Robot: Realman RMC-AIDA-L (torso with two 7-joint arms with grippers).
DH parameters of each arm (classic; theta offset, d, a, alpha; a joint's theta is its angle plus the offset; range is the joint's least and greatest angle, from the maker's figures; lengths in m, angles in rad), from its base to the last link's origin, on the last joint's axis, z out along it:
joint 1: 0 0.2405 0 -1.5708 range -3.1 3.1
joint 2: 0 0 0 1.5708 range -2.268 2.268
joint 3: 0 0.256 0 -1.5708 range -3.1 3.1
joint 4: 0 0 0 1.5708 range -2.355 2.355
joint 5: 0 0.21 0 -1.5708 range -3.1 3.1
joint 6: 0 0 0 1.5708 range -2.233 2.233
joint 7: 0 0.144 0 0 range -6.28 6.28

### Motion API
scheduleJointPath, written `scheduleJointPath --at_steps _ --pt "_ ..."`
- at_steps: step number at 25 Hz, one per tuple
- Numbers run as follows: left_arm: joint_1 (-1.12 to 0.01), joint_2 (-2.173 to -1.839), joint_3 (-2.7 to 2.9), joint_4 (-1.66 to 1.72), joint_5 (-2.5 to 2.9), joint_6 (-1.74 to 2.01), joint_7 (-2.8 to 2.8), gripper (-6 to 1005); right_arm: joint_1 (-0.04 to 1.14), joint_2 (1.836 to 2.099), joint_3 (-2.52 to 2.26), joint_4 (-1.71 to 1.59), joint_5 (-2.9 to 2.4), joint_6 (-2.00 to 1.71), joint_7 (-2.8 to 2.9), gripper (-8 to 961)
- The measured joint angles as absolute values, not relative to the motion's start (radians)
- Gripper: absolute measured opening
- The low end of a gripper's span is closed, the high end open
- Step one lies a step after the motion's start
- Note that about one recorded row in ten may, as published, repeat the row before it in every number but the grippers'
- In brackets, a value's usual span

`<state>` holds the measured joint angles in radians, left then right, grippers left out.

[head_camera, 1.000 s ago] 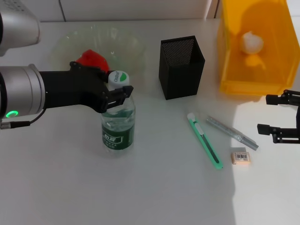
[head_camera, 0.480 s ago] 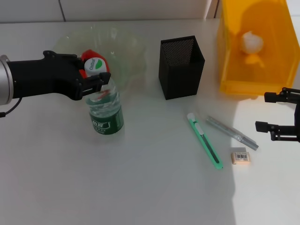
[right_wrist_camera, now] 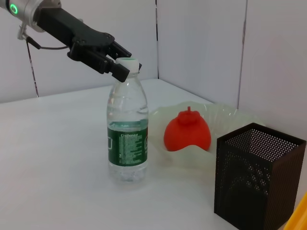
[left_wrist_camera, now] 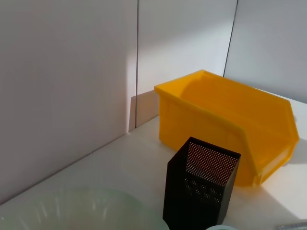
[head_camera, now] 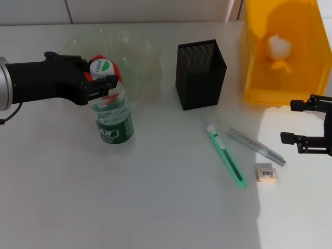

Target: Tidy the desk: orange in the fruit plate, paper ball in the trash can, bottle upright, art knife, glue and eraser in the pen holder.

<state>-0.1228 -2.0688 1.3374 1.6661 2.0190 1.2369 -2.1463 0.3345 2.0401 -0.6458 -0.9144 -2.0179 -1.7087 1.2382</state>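
The clear bottle with a green label stands upright on the table in front of the glass fruit plate. My left gripper is shut on its neck just under the white cap. The red-orange fruit lies in the plate. The paper ball sits in the yellow trash can. The green art knife, silver glue stick and eraser lie on the table right of centre. The black mesh pen holder looks empty. My right gripper hangs open beside the glue.
The trash can stands at the back right, close behind my right gripper. The pen holder stands between the plate and the trash can. White wall panels rise behind the desk.
My left gripper has carried the bottle left and back toward the plate, keeping it upright. The right gripper has edged slightly back.
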Motion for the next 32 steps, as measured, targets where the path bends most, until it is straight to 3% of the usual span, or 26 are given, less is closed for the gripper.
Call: scheduleJointPath --at_steps 24,29,32 --pt "-0.114 -2.072 1.346 1.675 1.951 1.201 -2.102 564 0.337 2.031 -0.641 -0.92 -2.023 -1.709 1.232 789" --pt "-0.087 -2.071 1.34 1.771 1.901 1.181 -2.069 797 0.341 2.03 -0.638 -0.928 -2.023 -1.706 1.252 789" --pt "-0.066 -2.072 1.37 1.778 1.771 1.18 -1.929 797 0.343 2.03 -0.638 -0.943 -2.023 -1.706 1.275 789"
